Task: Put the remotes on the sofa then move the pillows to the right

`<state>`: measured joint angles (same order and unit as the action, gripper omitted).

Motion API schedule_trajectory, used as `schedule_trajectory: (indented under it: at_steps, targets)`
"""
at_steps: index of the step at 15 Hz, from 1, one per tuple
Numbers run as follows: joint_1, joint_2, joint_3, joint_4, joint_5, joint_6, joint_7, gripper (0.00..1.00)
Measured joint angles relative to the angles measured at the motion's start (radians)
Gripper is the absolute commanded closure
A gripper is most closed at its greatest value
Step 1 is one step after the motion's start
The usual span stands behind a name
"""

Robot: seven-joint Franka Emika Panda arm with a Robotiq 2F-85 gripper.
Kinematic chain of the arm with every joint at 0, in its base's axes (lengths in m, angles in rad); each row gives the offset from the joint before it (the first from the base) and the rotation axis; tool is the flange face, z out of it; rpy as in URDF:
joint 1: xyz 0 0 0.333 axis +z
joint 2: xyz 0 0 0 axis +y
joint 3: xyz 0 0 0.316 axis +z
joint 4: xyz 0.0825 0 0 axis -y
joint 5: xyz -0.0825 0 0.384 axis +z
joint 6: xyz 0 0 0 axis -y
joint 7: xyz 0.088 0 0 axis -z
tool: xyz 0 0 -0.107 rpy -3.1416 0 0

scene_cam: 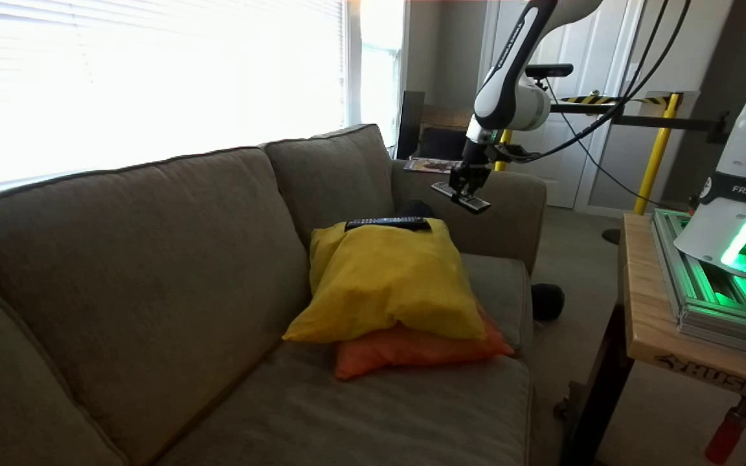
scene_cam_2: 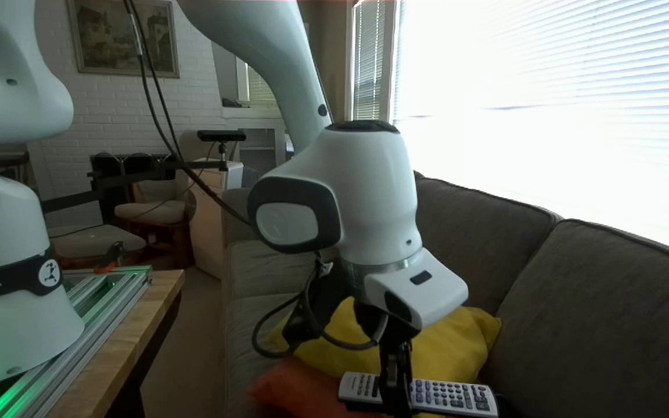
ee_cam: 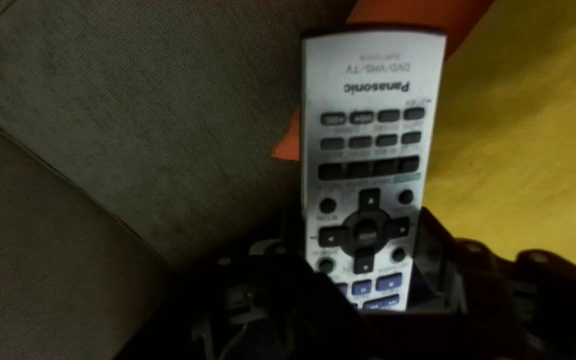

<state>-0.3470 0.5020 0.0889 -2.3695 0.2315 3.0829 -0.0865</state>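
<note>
Silver remote point(ee_cam: 368, 125), 1 of 2: clamped across its width by gripper point(ee_cam: 365, 255), aloft over sofa point(scene_cam: 133, 291); in an exterior view, between 1 and 2 o'clock from yellow pillow point(scene_cam: 386, 278). Black remote point(scene_cam: 388, 224): lying on that pillow, at 12 o'clock. Orange-red pillow point(scene_cam: 421, 353): beneath, showing at 5 o'clock.

In an exterior view the gaze runs along the sofa point(scene_cam: 217, 259), well apart from the tool point(scene_cam: 462, 193); in an exterior view, oppositely, near the tool's arm point(scene_cam_2: 363, 191). Both share sofa and tool. The wrist view looks down closely past the tool.
</note>
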Motion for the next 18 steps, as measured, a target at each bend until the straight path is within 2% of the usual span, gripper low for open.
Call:
schedule_trajectory:
  at_steps: [2,4,10,18]
  targets:
    - [-0.046,0.036,0.029,0.038,-0.002,0.0,-0.002,0.69]
    - [-0.059,0.063,0.024,0.069,-0.002,0.0,-0.002,0.69]
    - [-0.059,0.162,-0.063,0.165,-0.002,-0.005,0.007,0.69]
    - [-0.066,0.324,-0.057,0.302,-0.002,-0.008,0.068,0.69]
